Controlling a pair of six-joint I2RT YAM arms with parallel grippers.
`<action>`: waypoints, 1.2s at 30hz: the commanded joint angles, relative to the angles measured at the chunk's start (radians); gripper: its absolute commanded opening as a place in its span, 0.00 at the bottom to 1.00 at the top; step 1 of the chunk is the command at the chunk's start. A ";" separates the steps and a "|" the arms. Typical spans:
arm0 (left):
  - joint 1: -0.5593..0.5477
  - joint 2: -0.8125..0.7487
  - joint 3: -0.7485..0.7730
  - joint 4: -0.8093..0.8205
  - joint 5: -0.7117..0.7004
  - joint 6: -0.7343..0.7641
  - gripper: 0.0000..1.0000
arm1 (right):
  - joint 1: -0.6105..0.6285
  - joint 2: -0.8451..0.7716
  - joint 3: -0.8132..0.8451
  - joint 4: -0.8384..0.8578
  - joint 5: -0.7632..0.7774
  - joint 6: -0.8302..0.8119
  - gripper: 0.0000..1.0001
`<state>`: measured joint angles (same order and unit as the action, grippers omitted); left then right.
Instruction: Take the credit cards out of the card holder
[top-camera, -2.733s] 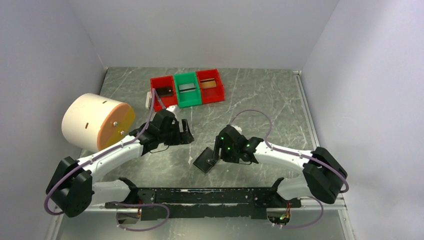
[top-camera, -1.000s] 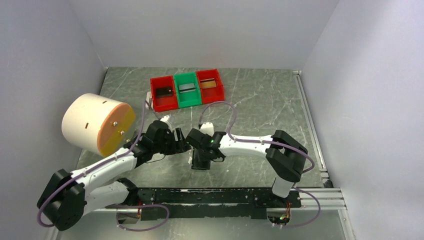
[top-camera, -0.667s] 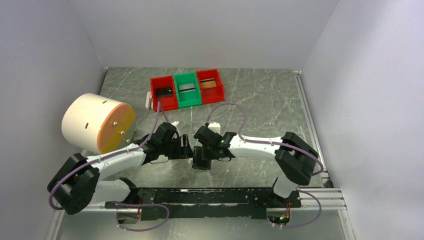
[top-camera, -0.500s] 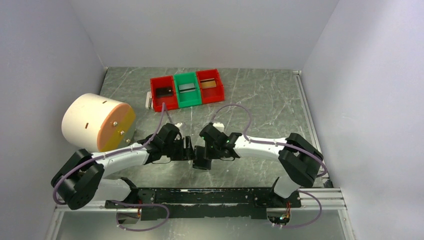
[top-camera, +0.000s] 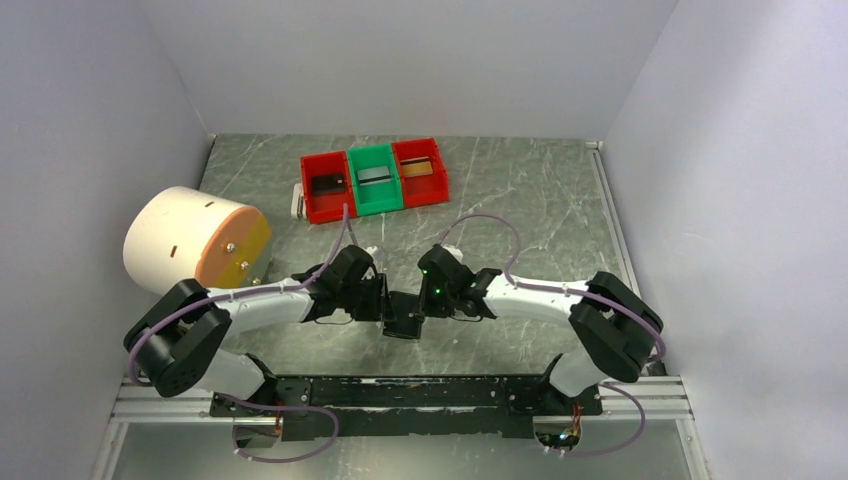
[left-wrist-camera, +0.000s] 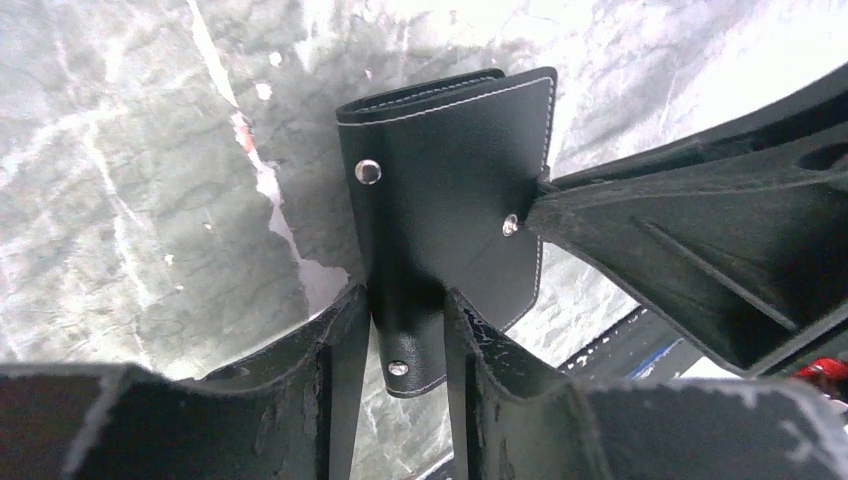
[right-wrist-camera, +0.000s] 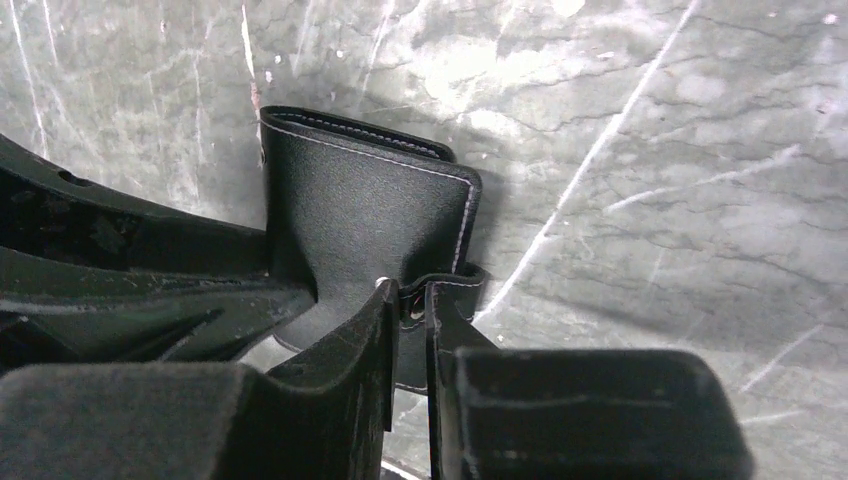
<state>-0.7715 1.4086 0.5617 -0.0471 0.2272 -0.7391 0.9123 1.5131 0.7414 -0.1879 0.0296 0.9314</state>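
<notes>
Backdrop: plain white walls around a grey marbled table (top-camera: 540, 200); my two arms meet near its front edge.
Wallet: the black wallet (top-camera: 404, 322) sits between my two grippers. It is folded, with its outer face and white stitching toward my left wrist camera.
Left gripper: my left gripper (left-wrist-camera: 408, 300) has its fingers part open at the wallet's folded edge. I cannot tell whether they truly pinch it.
Right gripper: my right gripper (right-wrist-camera: 408, 300) is clenched on a thin flap at the wallet's opposite edge, right beside a metal stud.
Why held so: I judge that one side anchors the body while the other works the tab, so the fold can open and the pockets can be reached.
Cards: a dark card (top-camera: 327, 183), a grey card (top-camera: 374, 175) and a tan card (top-camera: 419, 168) lie one to each of the three bins (top-camera: 378, 207) at the far side, well apart from the wallet.
Hidden: the wallet's inside is out of sight, so I cannot say whether any card is in it. From above, most of the wallet shows between my two grippers.
Hard to make out: whether the wallet rests on the table or hangs just off it. The white block (top-camera: 297, 200) beside the left red bin is too small to identify.
</notes>
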 joint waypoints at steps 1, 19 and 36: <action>-0.008 -0.006 0.034 -0.059 -0.094 -0.011 0.38 | -0.022 -0.035 -0.027 -0.060 0.048 0.009 0.13; -0.010 -0.049 0.048 -0.070 -0.084 0.026 0.46 | -0.043 -0.055 -0.030 -0.112 0.053 -0.041 0.31; -0.011 -0.207 0.043 -0.121 -0.242 -0.024 0.57 | -0.046 -0.067 -0.017 -0.037 -0.027 -0.072 0.00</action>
<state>-0.7746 1.2831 0.5827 -0.1337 0.0959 -0.7334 0.8734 1.4868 0.7113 -0.2539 0.0246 0.8921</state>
